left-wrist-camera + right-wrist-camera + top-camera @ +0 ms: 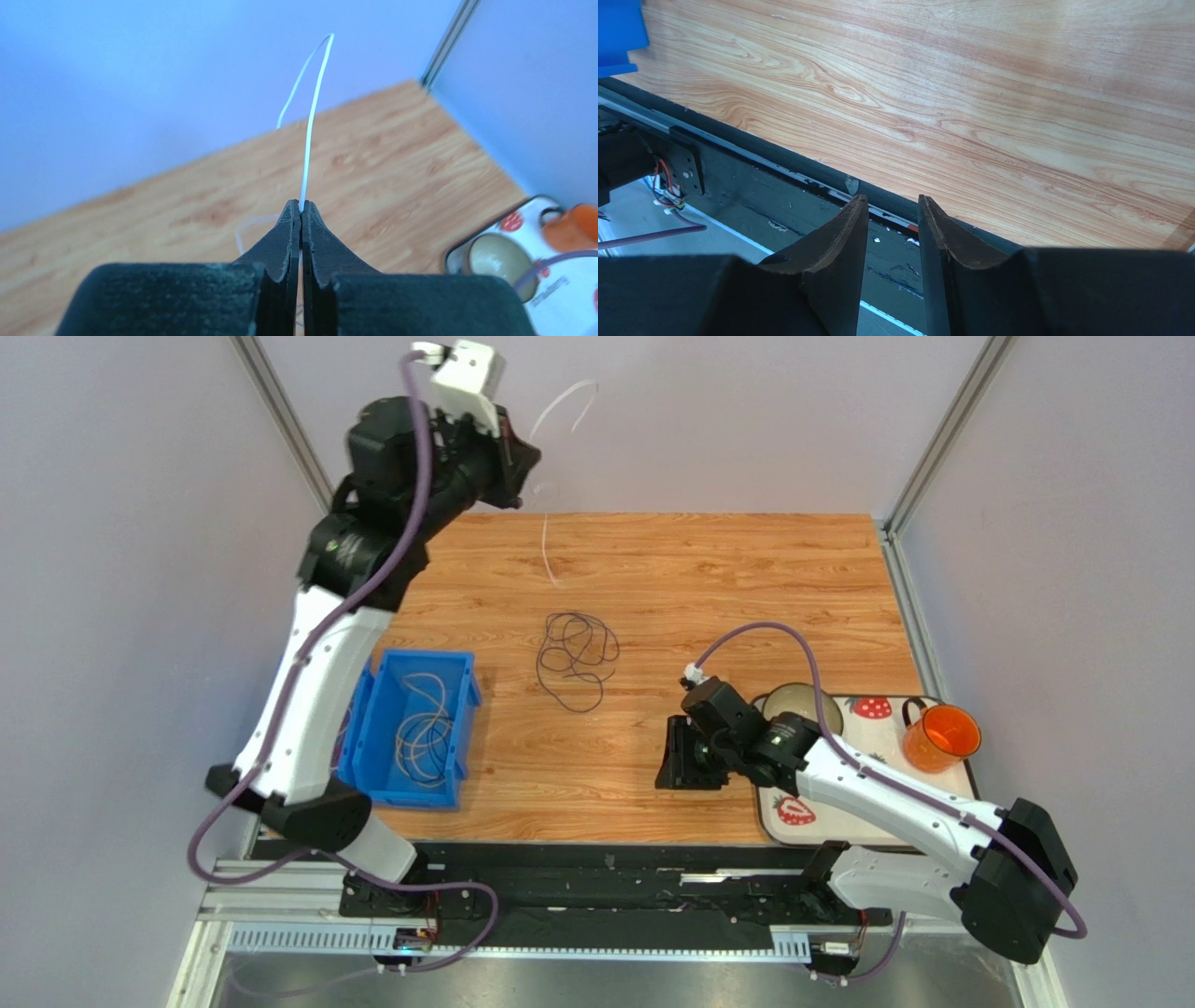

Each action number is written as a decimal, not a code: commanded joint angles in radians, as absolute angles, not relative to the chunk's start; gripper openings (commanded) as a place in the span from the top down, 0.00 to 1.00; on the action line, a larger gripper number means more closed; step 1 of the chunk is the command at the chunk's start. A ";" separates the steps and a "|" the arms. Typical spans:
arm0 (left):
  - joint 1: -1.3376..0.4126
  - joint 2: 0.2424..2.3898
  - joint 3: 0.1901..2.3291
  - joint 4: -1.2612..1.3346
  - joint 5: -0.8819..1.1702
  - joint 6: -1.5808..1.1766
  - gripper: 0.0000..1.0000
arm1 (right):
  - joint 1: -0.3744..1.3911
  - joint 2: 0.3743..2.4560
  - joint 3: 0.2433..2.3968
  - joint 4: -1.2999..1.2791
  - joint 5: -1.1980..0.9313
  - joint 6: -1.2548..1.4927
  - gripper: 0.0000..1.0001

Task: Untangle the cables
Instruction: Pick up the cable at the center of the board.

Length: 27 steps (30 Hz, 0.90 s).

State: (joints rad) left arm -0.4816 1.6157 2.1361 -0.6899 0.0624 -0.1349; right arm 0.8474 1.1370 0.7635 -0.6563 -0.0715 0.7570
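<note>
Left gripper: is standing raised above the table's far edge at about 11 o'clock in the top view; the jaws are pressing fully together.
Left gripper load: is pinching the white cable between the fingertips.
White cable path: is rising from the closed tips, arching over and dropping back toward the table; in the top view a thin strand is hanging down at 12 o'clock of the dark coil. Whether its lower end is touching the wood cannot be told.
Dark cable coil: is lying flat on the wood in loose overlapping loops, just to the 9 o'clock side of the table centre, apart from both grippers.
Blue bin: is sitting at the 8 o'clock edge of the table, beside the left arm.
Binned cables: are lying as pale loops inside the blue bin.
Right gripper: is hovering low near the table's near edge at about 5 o'clock; the jaws are standing a narrow gap apart and are gripping nothing.
Tray: is resting at 4 o'clock, partly under the right arm.
Orange cup: is standing on the tray's 3 o'clock end.
Bowl: is sitting at the tray's far side.
</note>
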 commanded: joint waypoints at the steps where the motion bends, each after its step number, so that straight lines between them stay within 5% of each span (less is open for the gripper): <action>1: -0.494 1.516 2.116 -0.669 0.029 -0.158 1.00 | 0.844 1.075 0.741 -0.661 -0.061 0.790 0.64; 17: -0.500 1.264 1.231 -0.482 0.120 -0.379 1.00 | 0.842 0.985 0.706 -0.704 -0.046 0.818 0.64; 27: -0.512 1.137 1.144 -0.586 0.097 -0.374 1.00 | 0.842 0.976 0.718 -0.712 -0.051 0.815 0.64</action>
State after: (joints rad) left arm -0.5079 1.2411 1.1419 -0.5663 0.1070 -0.3630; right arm 0.8471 1.0023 0.7021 -0.7124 -0.0616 0.8051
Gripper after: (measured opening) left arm 0.009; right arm 0.360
